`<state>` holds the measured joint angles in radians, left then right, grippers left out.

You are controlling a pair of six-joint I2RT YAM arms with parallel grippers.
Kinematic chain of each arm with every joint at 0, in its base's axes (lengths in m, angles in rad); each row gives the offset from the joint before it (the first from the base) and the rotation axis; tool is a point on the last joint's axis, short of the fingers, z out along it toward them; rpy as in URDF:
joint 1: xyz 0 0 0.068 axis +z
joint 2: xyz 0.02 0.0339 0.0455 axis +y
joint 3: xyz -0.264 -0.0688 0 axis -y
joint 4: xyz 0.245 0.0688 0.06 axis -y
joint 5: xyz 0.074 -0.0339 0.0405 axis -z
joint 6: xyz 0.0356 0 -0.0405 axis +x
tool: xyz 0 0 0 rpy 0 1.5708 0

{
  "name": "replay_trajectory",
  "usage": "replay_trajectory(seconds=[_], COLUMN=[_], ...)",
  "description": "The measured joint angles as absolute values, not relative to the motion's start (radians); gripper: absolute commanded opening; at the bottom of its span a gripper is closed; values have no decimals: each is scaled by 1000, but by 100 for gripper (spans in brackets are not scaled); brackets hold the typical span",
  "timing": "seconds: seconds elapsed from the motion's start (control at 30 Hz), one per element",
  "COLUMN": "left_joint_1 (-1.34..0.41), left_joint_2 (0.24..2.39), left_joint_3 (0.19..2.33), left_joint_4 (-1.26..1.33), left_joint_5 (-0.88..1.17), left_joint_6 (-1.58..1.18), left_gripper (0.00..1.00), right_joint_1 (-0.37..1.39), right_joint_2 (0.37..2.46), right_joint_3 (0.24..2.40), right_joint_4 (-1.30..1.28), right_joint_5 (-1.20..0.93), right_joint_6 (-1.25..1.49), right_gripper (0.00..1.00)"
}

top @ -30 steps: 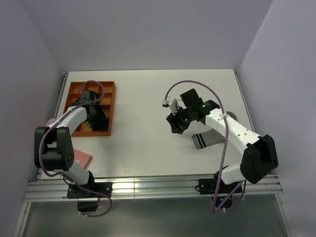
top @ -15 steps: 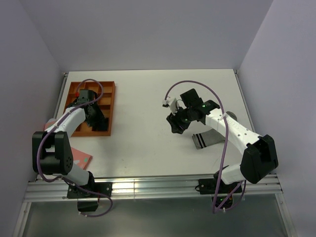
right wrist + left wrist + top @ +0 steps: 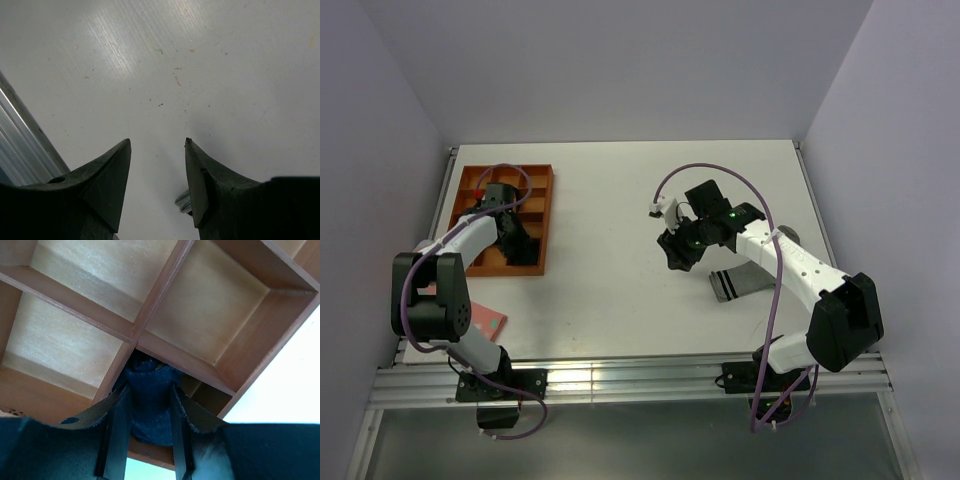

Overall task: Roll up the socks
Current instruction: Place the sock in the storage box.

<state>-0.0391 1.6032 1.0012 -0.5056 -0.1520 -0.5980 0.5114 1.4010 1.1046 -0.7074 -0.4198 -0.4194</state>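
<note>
- Roughly halfway: navy sock [image 3: 150, 407] sits bunched in a tray [image 3: 165, 285] compartment, left gripper [image 3: 149, 390] flanking it; whether it grips is unclear.
- Left to do: grey sock [image 3: 735, 283] lies flat, unrolled, on the table [image 3: 610, 290] near the open, empty right gripper [image 3: 157, 142].

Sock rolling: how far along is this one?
Done: the navy sock looks bundled and sits in a tray compartment. In hand: left fingers pinch that bundle. Left: the grey sock lies flat, unrolled, on the table; right fingers are open, empty, over bare table.
</note>
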Motion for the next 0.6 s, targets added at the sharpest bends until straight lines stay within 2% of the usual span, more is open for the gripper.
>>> replay_trajectory(seconds=[0.37,0.6], left_joint_1=[-43,-43], left_joint_2=[1627,1555], left_joint_3=[1002,1007], left_joint_4=[-487,-529], left_joint_5=[-154,-151], left_joint_6=[-599,-595], left_gripper=[52,55], right_joint_1=[510,510], right_joint_2=[1396,1372], right_joint_3=[1090,1094], right_joint_4=[-710,-713], right_joint_5=[-417,-399], right_joint_6=[-429,-427], right_gripper=[55,55])
